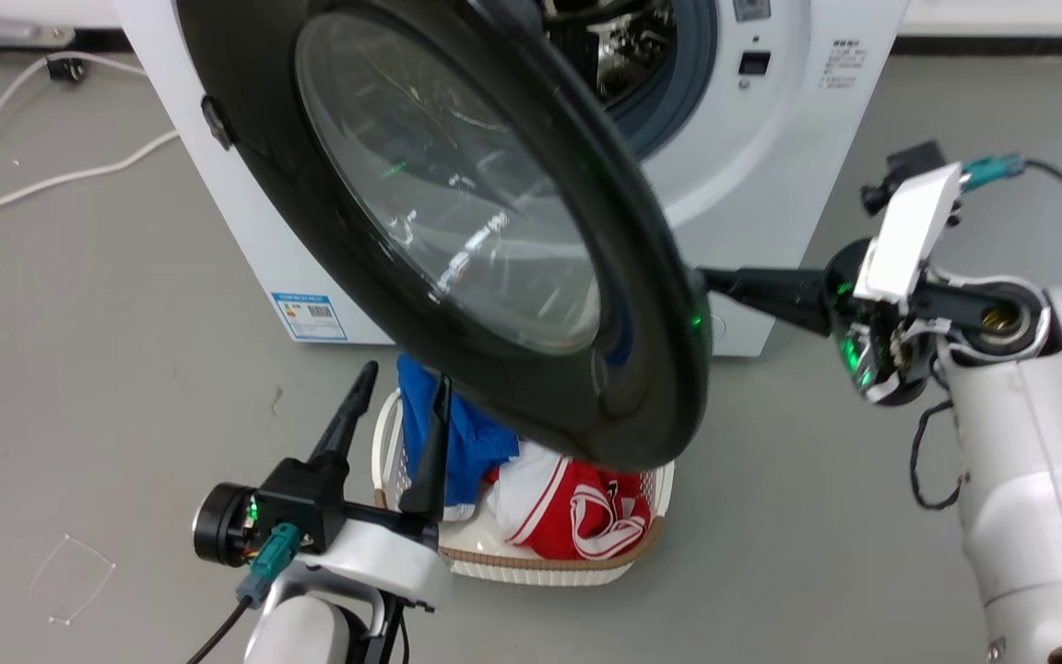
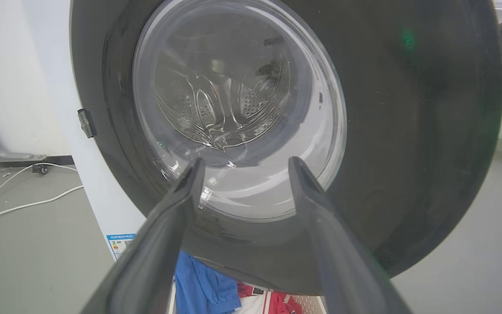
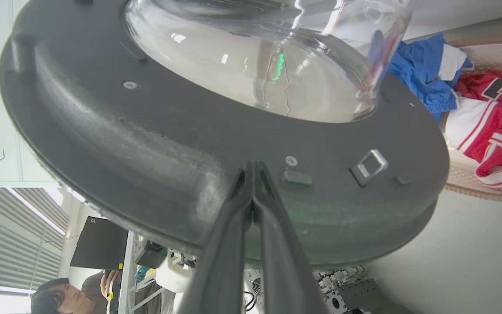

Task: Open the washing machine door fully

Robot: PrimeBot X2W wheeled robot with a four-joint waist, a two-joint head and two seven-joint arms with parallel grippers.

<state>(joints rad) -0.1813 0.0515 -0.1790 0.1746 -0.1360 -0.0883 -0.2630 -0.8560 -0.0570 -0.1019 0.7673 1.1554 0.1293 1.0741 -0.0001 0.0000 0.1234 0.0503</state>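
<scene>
The washing machine door (image 1: 485,221), a glossy black disc with a clear glass bowl, stands swung partly out from the white washing machine (image 1: 743,138). My right gripper (image 1: 711,279) is shut, its tips pressed against the door's inner face (image 3: 181,144) near the rim, close to the metal latch loop (image 3: 368,165). Low at the front, my left gripper (image 1: 407,383) is open and holds nothing; it points at the door's outer glass (image 2: 238,109) from below. The steel drum (image 1: 619,41) shows behind the door.
A white laundry basket (image 1: 549,558) with blue and red-white clothes sits on the floor under the door. White cables (image 1: 42,180) trail across the grey floor at the left. A person (image 3: 66,296) appears behind the robot in the right wrist view.
</scene>
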